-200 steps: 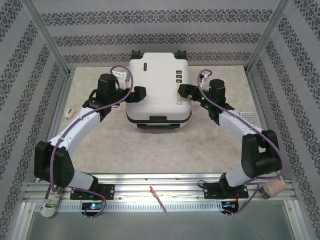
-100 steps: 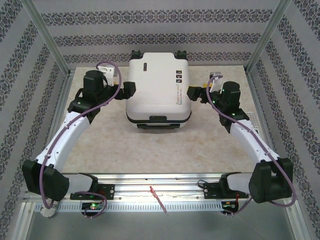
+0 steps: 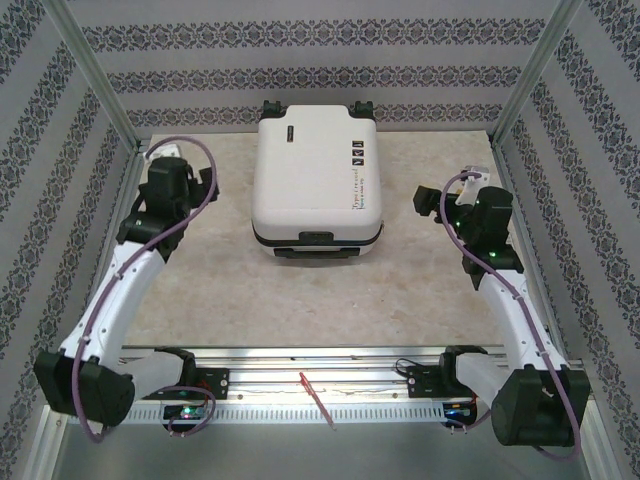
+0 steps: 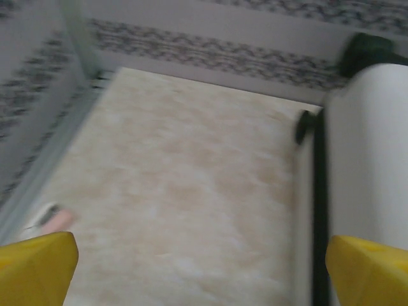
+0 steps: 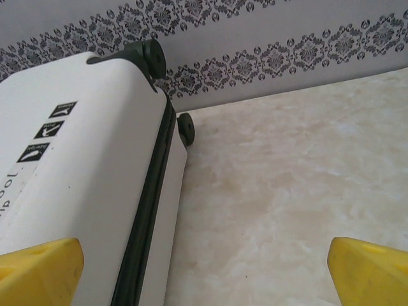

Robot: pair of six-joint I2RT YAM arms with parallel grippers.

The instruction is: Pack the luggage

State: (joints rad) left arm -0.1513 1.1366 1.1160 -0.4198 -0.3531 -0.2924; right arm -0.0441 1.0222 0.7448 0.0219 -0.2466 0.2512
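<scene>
Left pincer (image 4: 203,274) was spread wide, holding nothing, just left of the luggage (image 3: 315,175); right pincer (image 5: 204,271) also spread, holding nothing, off its right side. Luggage lay closed at the back-centre of the bench (image 3: 300,295), touching neither

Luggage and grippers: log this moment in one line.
luggage: closed, lying flat | left gripper: open, apart from it | right gripper: open, apart from it

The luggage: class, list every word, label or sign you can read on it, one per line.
"OOL": end of a printed word on the luggage lid, cut off by the right wrist picture's edge.
Three black stickers: white arrows, wording too small to read.
Printed line, top view: blurred, unreadable.
</scene>
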